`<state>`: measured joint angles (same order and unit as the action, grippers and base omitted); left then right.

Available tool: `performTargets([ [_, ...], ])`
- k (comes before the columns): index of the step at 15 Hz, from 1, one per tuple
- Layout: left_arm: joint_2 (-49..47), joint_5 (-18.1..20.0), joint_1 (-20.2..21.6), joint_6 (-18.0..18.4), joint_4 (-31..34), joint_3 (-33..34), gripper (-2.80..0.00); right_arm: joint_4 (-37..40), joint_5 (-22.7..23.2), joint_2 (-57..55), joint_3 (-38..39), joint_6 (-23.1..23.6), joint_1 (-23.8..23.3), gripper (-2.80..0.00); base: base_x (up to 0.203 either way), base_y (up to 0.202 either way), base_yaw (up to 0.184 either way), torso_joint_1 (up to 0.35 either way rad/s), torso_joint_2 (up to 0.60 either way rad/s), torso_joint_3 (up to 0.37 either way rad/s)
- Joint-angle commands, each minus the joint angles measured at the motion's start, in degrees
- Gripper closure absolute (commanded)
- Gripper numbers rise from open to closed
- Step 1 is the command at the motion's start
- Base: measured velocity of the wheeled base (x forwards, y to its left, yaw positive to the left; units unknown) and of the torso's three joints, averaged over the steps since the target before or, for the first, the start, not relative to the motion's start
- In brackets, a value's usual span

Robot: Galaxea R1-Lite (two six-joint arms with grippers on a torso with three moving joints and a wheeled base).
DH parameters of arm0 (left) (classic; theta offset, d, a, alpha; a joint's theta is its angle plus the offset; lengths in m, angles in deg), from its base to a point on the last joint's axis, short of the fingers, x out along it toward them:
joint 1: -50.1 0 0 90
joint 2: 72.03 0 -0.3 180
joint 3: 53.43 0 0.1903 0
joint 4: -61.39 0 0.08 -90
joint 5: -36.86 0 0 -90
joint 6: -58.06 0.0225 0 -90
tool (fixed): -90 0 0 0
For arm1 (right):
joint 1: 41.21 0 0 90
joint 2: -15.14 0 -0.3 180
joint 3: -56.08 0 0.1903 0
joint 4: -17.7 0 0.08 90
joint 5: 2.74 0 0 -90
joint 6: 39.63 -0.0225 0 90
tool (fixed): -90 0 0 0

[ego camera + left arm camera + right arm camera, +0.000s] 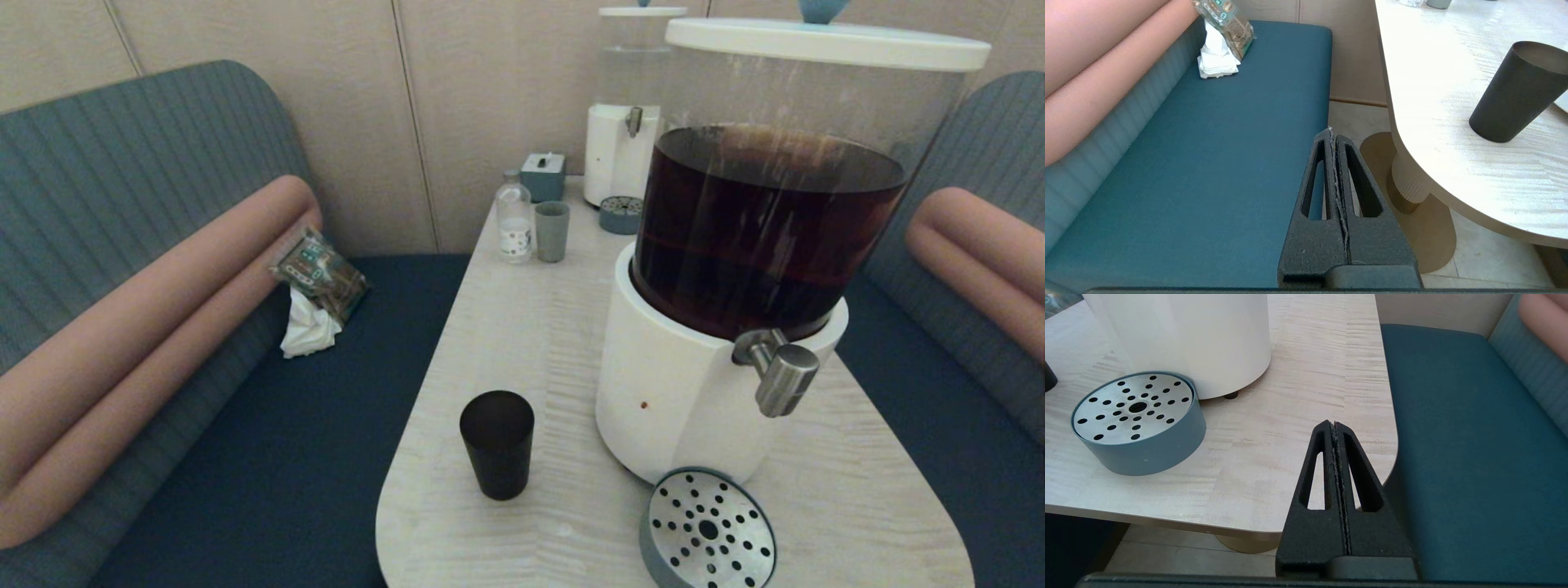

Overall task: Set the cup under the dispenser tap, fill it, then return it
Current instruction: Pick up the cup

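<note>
Cup (pixel 496 443): upright on the worktop (pixel 522 327), left of the dispenser (pixel 735 269), apart from the drip tray (pixel 707 529).
Dispenser tap (pixel 780 371): only the drip tray beneath it.
Hidden: both claws out of the head view.
Left claw (pixel 1333 132): clenched, empty, beside the worktop edge, cup well apart.
Right claw (pixel 1333 425): clenched, empty, over the worktop corner.
</note>
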<state>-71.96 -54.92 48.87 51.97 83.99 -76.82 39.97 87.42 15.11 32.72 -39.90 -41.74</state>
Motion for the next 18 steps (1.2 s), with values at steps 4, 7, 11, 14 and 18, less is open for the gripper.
performTargets([
  [4,0.10,-0.05,0.00,0.21,-0.02,-0.06,0.00,-0.05,0.02,0.11,0.35,0.00,0.00,0.00,0.000,0.000,0.000,0.000,0.00,0.000],
  [7,0.10,0.13,0.00,1.70,0.17,-0.64,0.00,-0.05,0.02,0.11,0.35,0.00,0.00,0.00,0.000,0.000,0.000,0.000,0.00,0.000],
  [11,-0.22,1.56,0.02,0.80,7.10,-12.51,0.00,-0.05,0.02,0.11,0.35,0.00,0.00,0.00,0.000,0.000,0.000,0.000,0.00,0.000],
  [14,-1.36,12.45,0.06,0.64,16.20,-21.88,0.00,-0.05,0.02,0.11,0.35,0.00,0.00,0.00,0.000,0.000,0.000,0.000,0.00,0.000],
  [18,-10.61,22.04,-0.03,0.07,13.17,-23.76,0.00,-0.05,0.02,0.11,0.35,0.00,0.00,0.00,0.000,0.000,0.000,0.000,0.00,0.000],
])
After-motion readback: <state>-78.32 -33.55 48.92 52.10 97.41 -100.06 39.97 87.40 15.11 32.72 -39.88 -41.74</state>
